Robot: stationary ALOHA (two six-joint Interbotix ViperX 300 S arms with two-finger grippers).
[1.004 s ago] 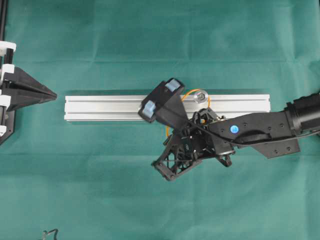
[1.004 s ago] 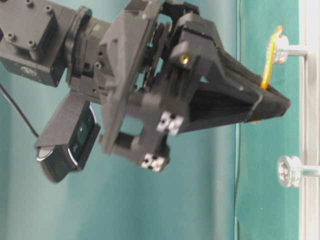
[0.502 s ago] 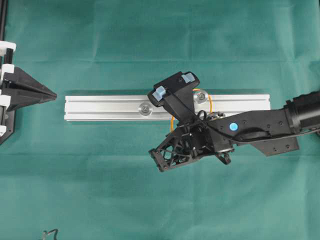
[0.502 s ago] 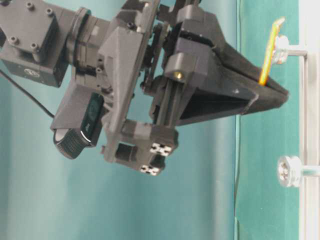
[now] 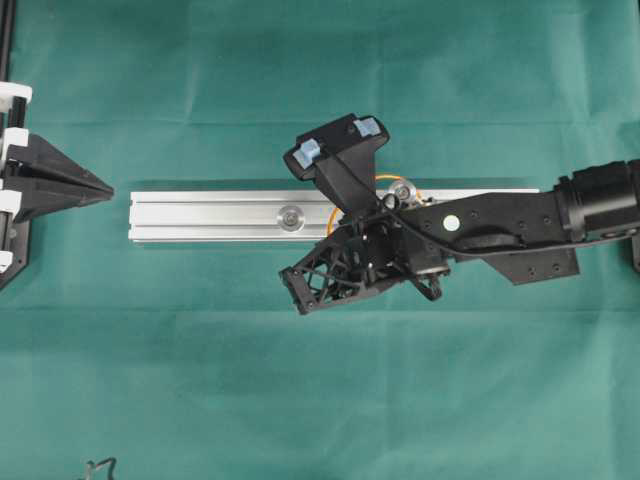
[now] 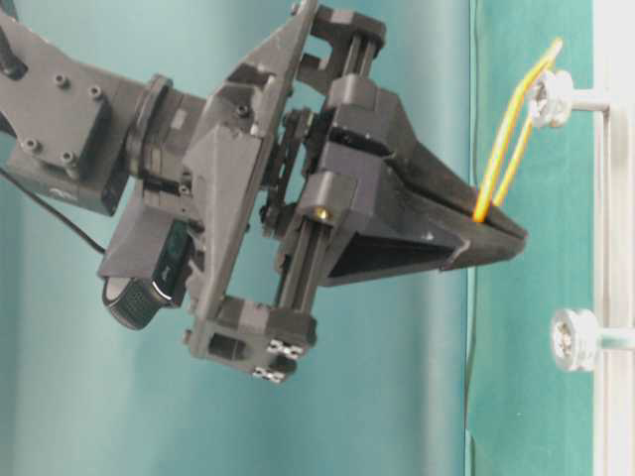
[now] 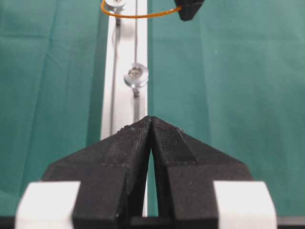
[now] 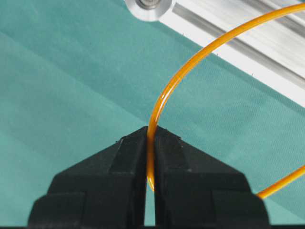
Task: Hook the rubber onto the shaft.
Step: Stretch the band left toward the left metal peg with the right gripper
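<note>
The rubber [image 8: 161,102] is a thin orange band pinched between the tips of my right gripper [image 8: 150,131], which is shut on it. In the table-level view the rubber [image 6: 506,149] runs in a loose curve from the right gripper [image 6: 496,236] up to the far shaft [image 6: 549,96] and loops round its head. A second shaft [image 6: 573,339] stands bare on the same silver rail [image 6: 615,248]. My left gripper [image 7: 151,119] is shut with nothing in it, off the rail's left end [image 5: 200,215], pointing along it at the near shaft [image 7: 136,75].
Green cloth [image 5: 320,400] covers the table all round the rail. The right arm [image 5: 520,225] reaches in from the right over the rail's right half, its wrist camera [image 5: 338,145] above the rail. A black frame post [image 5: 5,60] stands at the far left.
The right gripper has turned and drawn back from the rail with the rubber in it. The band now runs as a loop from the far shaft. The left gripper has not moved.
</note>
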